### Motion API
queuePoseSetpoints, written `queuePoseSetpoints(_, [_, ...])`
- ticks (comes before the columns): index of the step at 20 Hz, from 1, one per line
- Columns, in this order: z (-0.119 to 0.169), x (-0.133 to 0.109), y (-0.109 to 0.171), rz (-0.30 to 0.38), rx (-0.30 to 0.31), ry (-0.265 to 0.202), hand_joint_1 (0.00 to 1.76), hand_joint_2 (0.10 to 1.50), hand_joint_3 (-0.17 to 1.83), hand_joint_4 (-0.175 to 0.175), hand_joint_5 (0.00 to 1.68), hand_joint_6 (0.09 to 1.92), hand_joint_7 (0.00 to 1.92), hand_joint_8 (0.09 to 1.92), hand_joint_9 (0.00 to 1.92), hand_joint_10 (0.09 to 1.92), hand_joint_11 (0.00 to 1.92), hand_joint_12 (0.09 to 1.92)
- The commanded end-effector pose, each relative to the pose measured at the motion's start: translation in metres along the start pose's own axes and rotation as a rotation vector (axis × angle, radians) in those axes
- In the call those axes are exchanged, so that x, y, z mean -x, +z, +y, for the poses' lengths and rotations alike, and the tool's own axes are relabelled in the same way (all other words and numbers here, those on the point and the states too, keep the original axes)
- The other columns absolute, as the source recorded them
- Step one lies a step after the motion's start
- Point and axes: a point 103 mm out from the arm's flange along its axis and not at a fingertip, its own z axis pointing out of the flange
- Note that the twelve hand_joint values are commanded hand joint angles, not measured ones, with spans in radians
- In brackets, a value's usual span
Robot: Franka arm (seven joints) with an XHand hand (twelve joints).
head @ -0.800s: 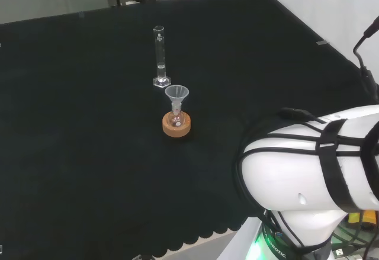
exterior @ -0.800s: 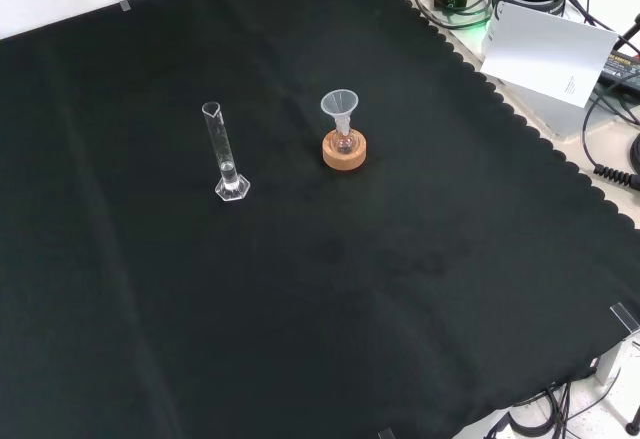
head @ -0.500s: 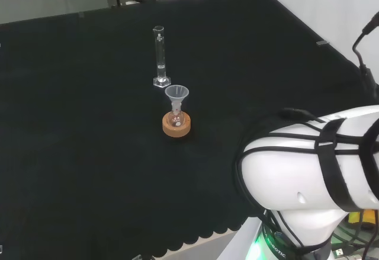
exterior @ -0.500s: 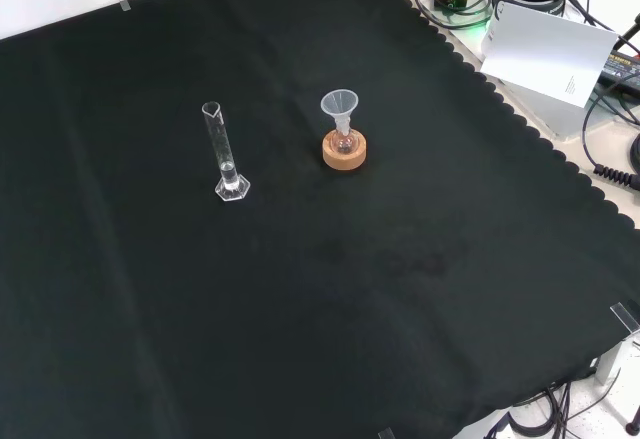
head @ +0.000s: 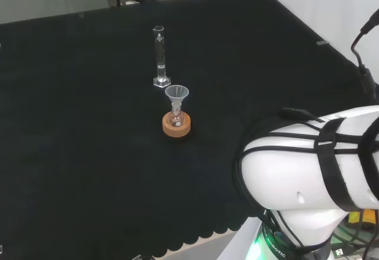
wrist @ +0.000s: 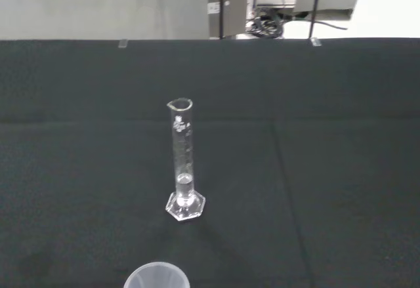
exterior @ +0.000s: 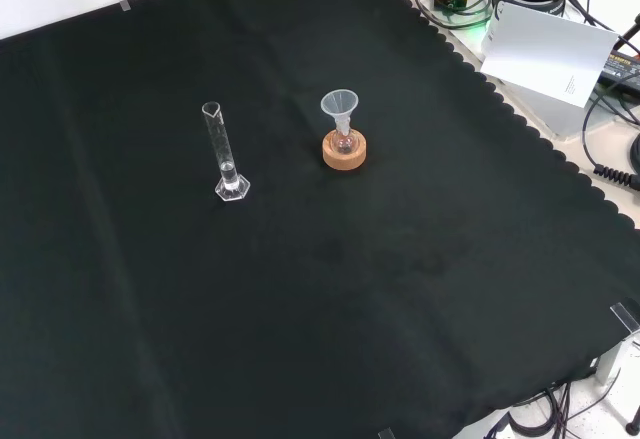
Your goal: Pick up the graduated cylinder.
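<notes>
The graduated cylinder (exterior: 224, 154) stands upright and free on the black cloth (exterior: 400, 309), so I would bring the hand, whose fingers I cannot tell about, to its tube from the side away from the funnel (exterior: 340, 107) in the flask on its cork ring (exterior: 344, 153) just beside.

One graduated cylinder (exterior: 225, 155), one funnel (exterior: 339, 107), one small flask (exterior: 345, 141), one cork ring (exterior: 344, 152)
</notes>
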Motion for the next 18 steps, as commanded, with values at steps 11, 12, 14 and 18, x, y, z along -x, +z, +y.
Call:
queuePoseSetpoints(11, [0.076, 0.032, 0.08, 0.041, -0.056, 0.022, 0.22, 1.33, -0.02, -0.037, 0.21, 0.09, 0.01, 0.39, 0.46, 0.09, 0.09, 1.38])
queuePoseSetpoints(12, [0.084, 0.035, 0.087, 0.055, -0.053, 0.017, 0.24, 1.32, -0.02, -0.038, 0.21, 0.09, 0.02, 0.4, 0.46, 0.09, 0.09, 1.38])
queuePoseSetpoints(14, [0.103, 0.042, 0.107, 0.088, -0.049, 0.002, 0.28, 1.3, -0.03, -0.039, 0.21, 0.09, 0.02, 0.42, 0.48, 0.09, 0.09, 1.39])
queuePoseSetpoints(18, [0.142, 0.052, 0.145, 0.15, -0.055, -0.036, 0.35, 1.26, -0.06, -0.043, 0.22, 0.09, 0.06, 0.46, 0.51, 0.09, 0.11, 1.38])
